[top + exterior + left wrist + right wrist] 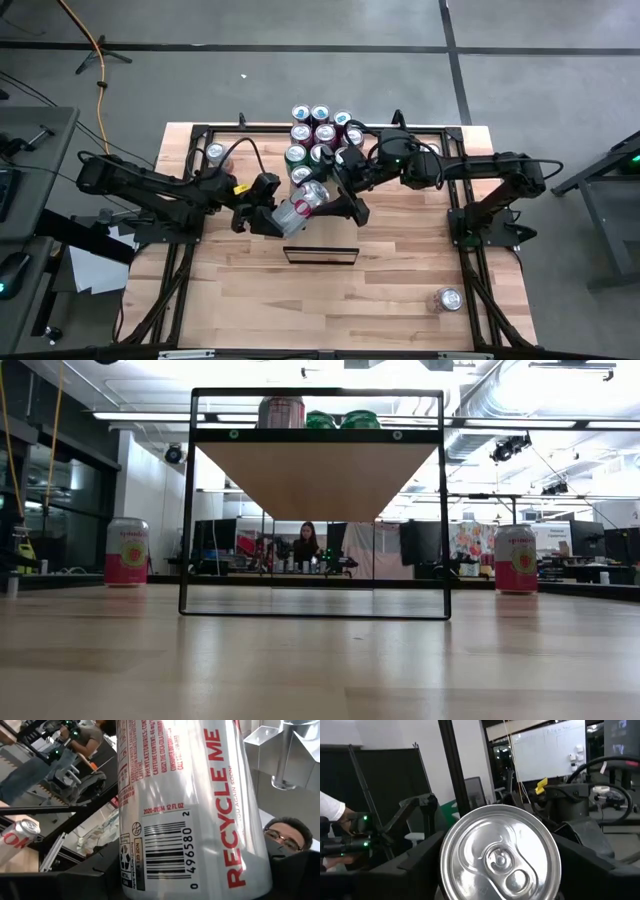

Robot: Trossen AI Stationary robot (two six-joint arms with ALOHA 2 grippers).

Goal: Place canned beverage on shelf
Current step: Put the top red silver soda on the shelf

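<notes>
A silver can with red print [302, 205] hangs tilted above the near part of the shelf [320, 235], a pale wood panel in a dark frame [315, 435]. My left gripper [277, 213] is shut on its body. My right gripper [335, 200] reaches in from the right. Its open fingers stand on either side of the can's top end [500, 852], and the lid faces that wrist camera. Several more cans [322, 135] stand on the shelf's far end, and their tops [320, 418] show above the panel in the low view. My left gripper pinches the can's side wall [150, 870] between its two fingers [55, 882], toward the bottom end, and the fingers lie across the can. It comes in from the table's left, slanting a little upward. The can is lifted clear and tilted, its top toward my right gripper. My right gripper has a finger [417, 862] close on each side of the can's top rim [447, 850], pointing along the can from the table's right. Whether they touch it I cannot tell.
One pink can [213, 152] stands on the table at the far left, another [448, 298] at the near right; only the first shows in the low view [127, 552] [515, 558]. People [305, 545] sit beyond the table.
</notes>
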